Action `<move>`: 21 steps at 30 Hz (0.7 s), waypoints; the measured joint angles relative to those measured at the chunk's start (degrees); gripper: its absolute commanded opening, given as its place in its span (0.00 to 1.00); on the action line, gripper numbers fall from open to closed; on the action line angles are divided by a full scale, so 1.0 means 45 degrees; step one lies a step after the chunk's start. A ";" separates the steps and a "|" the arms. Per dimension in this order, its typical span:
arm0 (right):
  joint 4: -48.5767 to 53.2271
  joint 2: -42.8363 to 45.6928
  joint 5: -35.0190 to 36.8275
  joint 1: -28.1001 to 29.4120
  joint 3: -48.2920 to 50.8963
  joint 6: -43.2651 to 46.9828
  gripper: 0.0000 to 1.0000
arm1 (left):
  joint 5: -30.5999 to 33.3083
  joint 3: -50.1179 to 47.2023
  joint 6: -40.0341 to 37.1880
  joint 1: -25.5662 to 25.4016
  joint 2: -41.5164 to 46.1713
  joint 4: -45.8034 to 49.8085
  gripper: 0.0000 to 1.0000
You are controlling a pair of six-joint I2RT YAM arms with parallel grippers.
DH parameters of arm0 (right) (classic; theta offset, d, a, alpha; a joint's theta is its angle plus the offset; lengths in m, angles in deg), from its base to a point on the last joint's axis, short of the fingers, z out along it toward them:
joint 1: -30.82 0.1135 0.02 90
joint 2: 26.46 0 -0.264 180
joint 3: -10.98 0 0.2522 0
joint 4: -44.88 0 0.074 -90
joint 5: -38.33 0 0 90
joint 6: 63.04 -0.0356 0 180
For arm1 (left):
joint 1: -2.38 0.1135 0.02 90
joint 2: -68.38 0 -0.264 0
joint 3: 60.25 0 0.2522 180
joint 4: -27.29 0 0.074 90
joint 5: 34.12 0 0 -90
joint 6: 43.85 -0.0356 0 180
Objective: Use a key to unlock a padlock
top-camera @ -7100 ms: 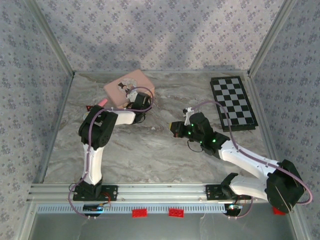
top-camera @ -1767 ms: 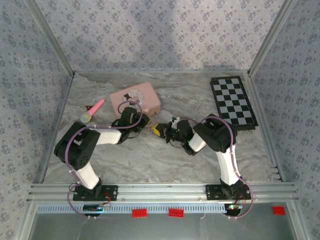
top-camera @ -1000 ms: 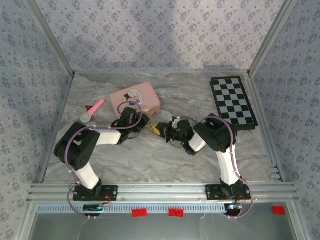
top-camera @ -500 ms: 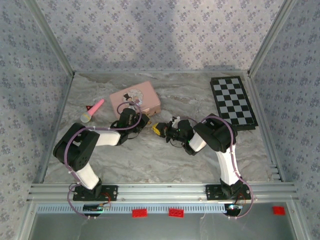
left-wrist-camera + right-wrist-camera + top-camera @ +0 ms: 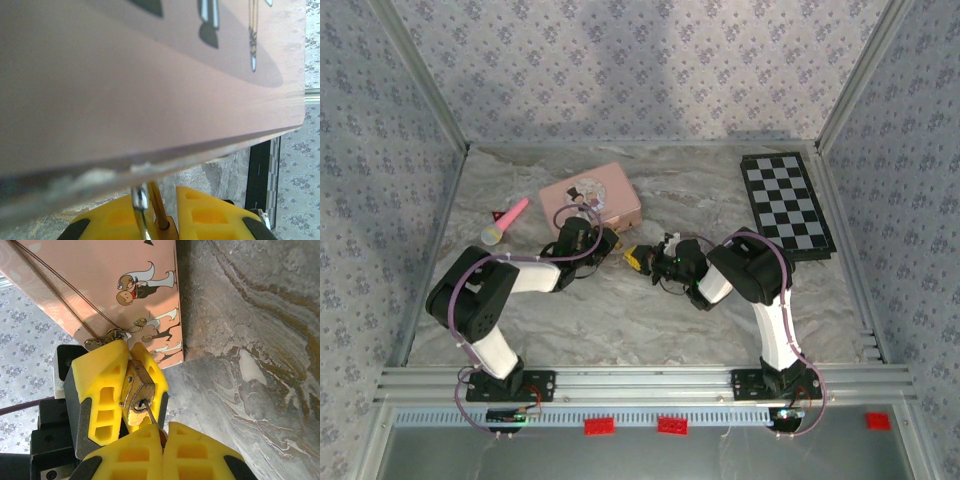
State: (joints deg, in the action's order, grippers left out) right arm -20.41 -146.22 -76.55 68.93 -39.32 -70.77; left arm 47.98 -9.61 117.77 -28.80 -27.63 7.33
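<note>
Yellow left fingers pinch the tiny brass-gold padlock between them, set narrow; your right fingers are clamped on the slim silvery metal key, tip at the keyhole. You'll find both mid-way across the marble worktop, just near-right of the pink rectangular cartoon box.

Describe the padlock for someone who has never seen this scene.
Find the pink box toward the back of the marble table. Just off its near corner, the left gripper clamps the padlock between yellow fingers. It alone is brass, a small block with a thin key at its keyhole.
</note>
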 measured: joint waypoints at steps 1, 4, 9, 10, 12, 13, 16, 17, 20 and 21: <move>0.0000 0.0000 -0.0005 0.0000 0.0000 0.0000 0.00 | 0.0000 0.0000 0.0000 0.0000 0.0000 0.0000 0.00; 0.0010 0.0024 -0.0005 0.0000 0.0000 0.0000 0.00 | 0.0000 0.0000 0.0010 0.0000 0.0000 -0.0005 0.00; 0.0039 0.0049 -0.0005 -0.0024 0.0005 -0.0015 0.00 | -0.0005 0.0000 0.0015 0.0000 0.0000 -0.0010 0.00; 0.0044 0.0058 -0.0010 -0.0024 0.0005 -0.0019 0.00 | -0.0005 0.0000 0.0019 0.0000 0.0000 -0.0010 0.00; 0.0063 0.0097 -0.0005 -0.0024 0.0010 -0.0053 0.00 | -0.0019 0.0000 0.0019 0.0000 0.0000 -0.0010 0.00; 0.0068 0.0151 -0.0005 -0.0024 0.0010 -0.0053 0.00 | -0.0039 0.0000 0.0019 -0.0005 0.0000 -0.0010 0.00; 0.0117 0.0219 -0.0005 -0.0039 0.0034 -0.0058 0.00 | -0.0063 0.0000 0.0097 -0.0005 0.0000 -0.0078 0.00; 0.0112 0.0219 -0.0005 -0.0053 0.0039 -0.0058 0.00 | -0.0063 0.0000 0.0117 -0.0005 0.0000 -0.0087 0.00; 0.0112 0.0238 -0.0005 -0.0058 0.0063 -0.0058 0.00 | -0.0063 0.0000 0.0151 -0.0005 0.0000 -0.0102 0.00; 0.0112 0.0238 -0.0005 -0.0058 0.0063 -0.0058 0.00 | -0.0063 0.0000 0.0151 -0.0005 0.0000 -0.0102 0.00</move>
State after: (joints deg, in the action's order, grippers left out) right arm -19.90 -145.15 -76.57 68.67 -39.04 -71.03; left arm 47.70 -9.61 118.44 -28.82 -27.63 6.87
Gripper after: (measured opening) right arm 0.051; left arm 0.146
